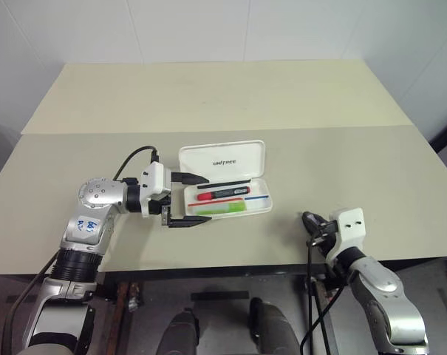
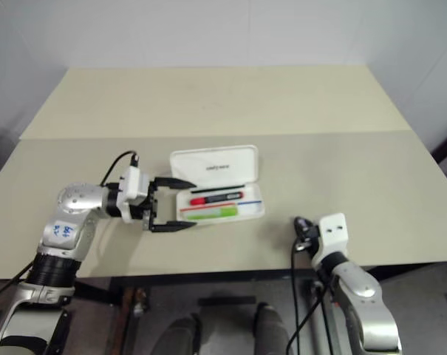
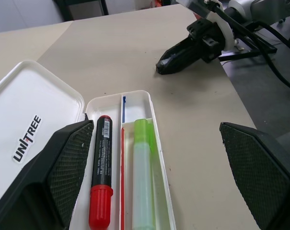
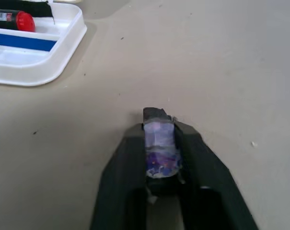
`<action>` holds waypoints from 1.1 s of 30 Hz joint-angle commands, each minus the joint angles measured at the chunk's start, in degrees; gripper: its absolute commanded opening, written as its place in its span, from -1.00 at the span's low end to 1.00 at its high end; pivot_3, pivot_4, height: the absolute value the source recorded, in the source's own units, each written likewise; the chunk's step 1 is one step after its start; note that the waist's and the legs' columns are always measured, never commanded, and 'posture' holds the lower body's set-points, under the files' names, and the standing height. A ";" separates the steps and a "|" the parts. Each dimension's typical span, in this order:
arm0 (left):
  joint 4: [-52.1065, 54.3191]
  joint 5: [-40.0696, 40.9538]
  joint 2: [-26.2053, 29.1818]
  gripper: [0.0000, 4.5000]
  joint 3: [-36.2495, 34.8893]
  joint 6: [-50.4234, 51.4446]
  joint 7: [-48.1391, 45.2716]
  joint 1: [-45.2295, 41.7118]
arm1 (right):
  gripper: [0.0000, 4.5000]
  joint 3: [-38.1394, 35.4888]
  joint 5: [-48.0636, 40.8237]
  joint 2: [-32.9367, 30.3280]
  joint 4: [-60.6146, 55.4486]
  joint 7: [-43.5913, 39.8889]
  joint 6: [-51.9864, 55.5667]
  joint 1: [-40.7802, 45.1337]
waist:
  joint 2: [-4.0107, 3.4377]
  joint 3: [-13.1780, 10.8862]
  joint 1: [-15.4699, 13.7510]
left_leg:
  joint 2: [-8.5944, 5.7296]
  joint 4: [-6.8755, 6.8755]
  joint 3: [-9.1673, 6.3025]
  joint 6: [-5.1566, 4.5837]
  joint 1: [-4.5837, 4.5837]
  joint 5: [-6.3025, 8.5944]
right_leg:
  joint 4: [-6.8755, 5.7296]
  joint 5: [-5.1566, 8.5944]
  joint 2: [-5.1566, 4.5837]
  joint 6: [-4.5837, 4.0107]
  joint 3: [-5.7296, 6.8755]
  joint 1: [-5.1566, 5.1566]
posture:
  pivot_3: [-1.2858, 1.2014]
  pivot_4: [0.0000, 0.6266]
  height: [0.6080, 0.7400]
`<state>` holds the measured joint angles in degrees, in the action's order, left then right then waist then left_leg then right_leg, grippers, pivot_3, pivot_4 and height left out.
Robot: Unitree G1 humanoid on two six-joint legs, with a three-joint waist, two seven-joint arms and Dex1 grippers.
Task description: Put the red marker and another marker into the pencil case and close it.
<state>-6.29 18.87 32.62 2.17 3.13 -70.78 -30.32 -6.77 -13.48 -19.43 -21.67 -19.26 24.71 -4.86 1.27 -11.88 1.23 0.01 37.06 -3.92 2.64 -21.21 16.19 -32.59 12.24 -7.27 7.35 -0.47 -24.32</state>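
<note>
Left eye view, left to right: left gripper [image 1: 188, 200] spread wide at the left end of the open case [image 1: 224, 158], mid-desk [image 1: 208, 96]; red marker [image 1: 222, 194] and green marker [image 1: 219, 208] inside; right gripper [image 1: 309, 220] closed on a small purple object, near front edge.

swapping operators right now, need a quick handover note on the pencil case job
Left hand: open, fingers level, straddling the left end of the pencil case.
Right hand: shut on a small purple object, low over the table to the right of the case, apart from it.
Red marker: lying in the case's tray.
Lime-green marker: in the tray beside it, on the near side.
Done: both markers are in.
Left: the lid stands open, flat on the table behind the tray; fold it over and press it shut.
</note>
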 commanded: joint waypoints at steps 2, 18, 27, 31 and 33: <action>1.05 0.92 0.70 1.00 -1.22 -1.06 0.17 0.12 | -0.82 2.74 -0.97 -5.28 -2.33 -9.41 -5.45 3.47 | -0.01 -0.01 0.27 | 0.00 0.01 0.01 0.00 -0.02 0.00 | 0.03 0.00 0.00 0.01 0.00 0.00 | 0.03 -0.52 1.00; -0.33 -0.23 1.20 1.00 -0.92 -4.55 0.86 2.98 | -0.82 13.85 1.33 -14.82 37.80 -48.90 -32.88 38.54 | -0.01 -0.06 0.40 | 0.01 -0.06 0.03 0.01 -0.02 0.00 | 0.06 -0.52 0.03 0.97 0.01 -0.05 | 0.03 -0.52 1.00; 2.33 0.30 2.68 1.00 -2.19 -4.08 2.95 5.73 | -0.82 16.49 3.43 -10.27 51.36 -55.15 -39.14 46.03 | -0.07 -0.10 0.38 | 0.00 -0.08 0.02 0.10 -0.14 0.06 | -0.08 -0.57 0.02 1.04 0.01 -0.11 | 0.03 -0.52 1.00; 3.88 0.43 3.11 1.00 -2.82 -3.72 3.79 7.56 | -0.82 17.07 4.04 -8.97 54.29 -56.43 -39.76 46.94 | -0.08 -0.10 0.47 | 0.00 -0.10 0.03 0.12 -0.14 0.07 | -0.09 -0.56 0.02 1.04 0.01 -0.12 | 0.03 -0.52 1.00; 4.12 0.42 3.12 1.00 -2.88 -3.63 4.04 7.77 | -0.82 17.12 4.41 -8.48 55.90 -56.50 -39.93 47.47 | -0.09 -0.11 0.44 | 0.00 -0.08 0.03 0.12 -0.13 0.07 | -0.13 -0.56 0.02 1.04 0.01 -0.12 | 0.03 -0.52 1.00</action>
<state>-4.63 18.47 34.93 0.60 -0.39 -67.26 -22.94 10.93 -8.97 -28.05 33.80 -75.27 -13.95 41.13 1.18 -11.99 1.67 0.02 36.99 -3.89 2.76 -21.34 16.25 -32.72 11.67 -7.25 8.39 -0.46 -24.45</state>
